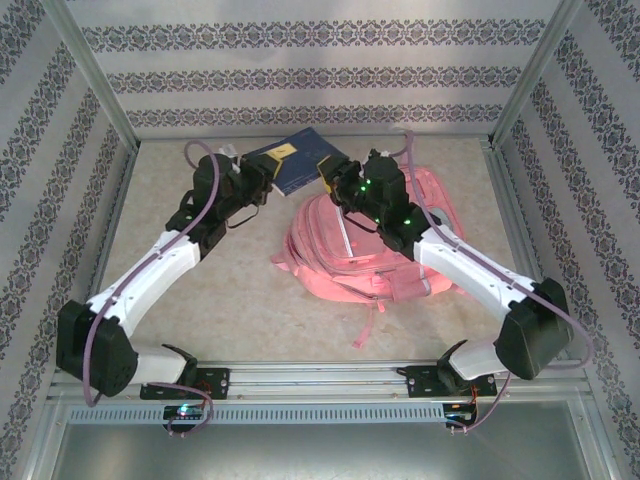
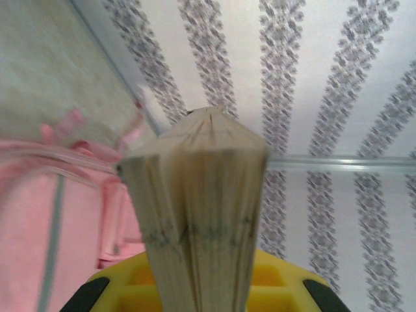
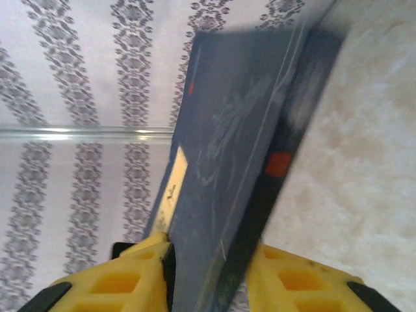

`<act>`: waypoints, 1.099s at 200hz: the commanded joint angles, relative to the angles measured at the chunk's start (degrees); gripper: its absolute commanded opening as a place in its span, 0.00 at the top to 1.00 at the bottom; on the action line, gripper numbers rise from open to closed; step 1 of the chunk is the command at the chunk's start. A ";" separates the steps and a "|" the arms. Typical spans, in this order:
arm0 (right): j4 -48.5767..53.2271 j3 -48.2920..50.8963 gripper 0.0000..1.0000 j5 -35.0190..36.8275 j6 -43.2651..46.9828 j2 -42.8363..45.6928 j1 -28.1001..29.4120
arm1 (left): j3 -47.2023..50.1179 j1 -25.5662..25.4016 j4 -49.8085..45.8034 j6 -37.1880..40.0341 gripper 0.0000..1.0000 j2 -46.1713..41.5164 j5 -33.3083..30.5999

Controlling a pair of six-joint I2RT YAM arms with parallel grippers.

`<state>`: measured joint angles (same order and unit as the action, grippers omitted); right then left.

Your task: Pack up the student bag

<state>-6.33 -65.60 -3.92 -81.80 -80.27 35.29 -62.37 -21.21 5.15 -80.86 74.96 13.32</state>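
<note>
A dark blue book (image 1: 290, 165) is held above the table (image 1: 250, 300) at the far middle, between the two arms. The left gripper (image 2: 201, 296) is pinched on the book's page edge, the pale pages being squeezed between its yellow fingers (image 2: 279, 289). The right gripper (image 3: 208, 279) is set astride the other end. Its fingers (image 3: 130, 283) lie against both covers, but whether they press or merely rest cannot be told from the blurred picture. The student bag (image 1: 375, 255), a pink backpack, lies flat on the table just near and right of the book, partly under the right arm.

The step in hand is judged to be the passing of the book toward the bag. To do it well, one firm grip should be secured before the other is let go, so that the book is neither dropped nor twisted. The bag's mouth should be opened first, and the book slid in narrow edge first, not pushed against the fabric.
</note>
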 commanded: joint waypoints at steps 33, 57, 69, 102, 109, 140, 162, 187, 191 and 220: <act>25.22 -2.34 0.66 -5.53 23.28 3.74 -4.45 | -4.54 5.02 -29.48 21.27 1.00 -9.80 -4.94; 36.14 -8.60 0.69 -11.91 34.61 -2.63 -3.67 | -5.59 4.96 -39.20 28.45 1.00 -10.96 -5.76; 43.23 -13.04 0.70 -12.04 41.21 -6.87 -1.81 | -5.56 4.96 -43.42 30.93 1.00 -11.86 -7.35; 57.61 -24.67 0.68 -3.99 55.81 -17.62 6.36 | -4.33 5.08 -51.84 34.94 1.00 -15.34 -13.89; 59.00 -26.07 0.67 -2.94 56.79 -19.41 7.47 | -4.06 5.07 -52.91 35.44 1.00 -15.98 -14.91; 60.48 -29.78 0.62 0.13 56.96 -24.80 9.28 | -4.26 5.31 -57.79 37.26 1.00 -16.74 -18.07; 63.69 -34.53 0.62 4.08 56.09 -29.14 10.06 | -4.16 5.65 -59.29 38.32 1.00 -17.42 -18.77; 66.13 -38.87 0.62 6.27 54.75 -33.48 10.79 | -2.98 6.56 -59.53 38.65 1.00 -18.16 -17.48; 66.12 -39.20 0.62 6.30 54.65 -33.94 10.84 | -2.74 6.70 -59.45 38.59 1.00 -18.26 -17.19; 66.05 -41.56 0.62 6.50 53.74 -36.67 11.12 | -1.70 7.38 -58.93 38.42 1.00 -18.50 -15.40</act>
<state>56.84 -104.14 -0.10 -27.46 -114.69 45.56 -64.93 -14.85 -52.97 -43.86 57.43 -3.07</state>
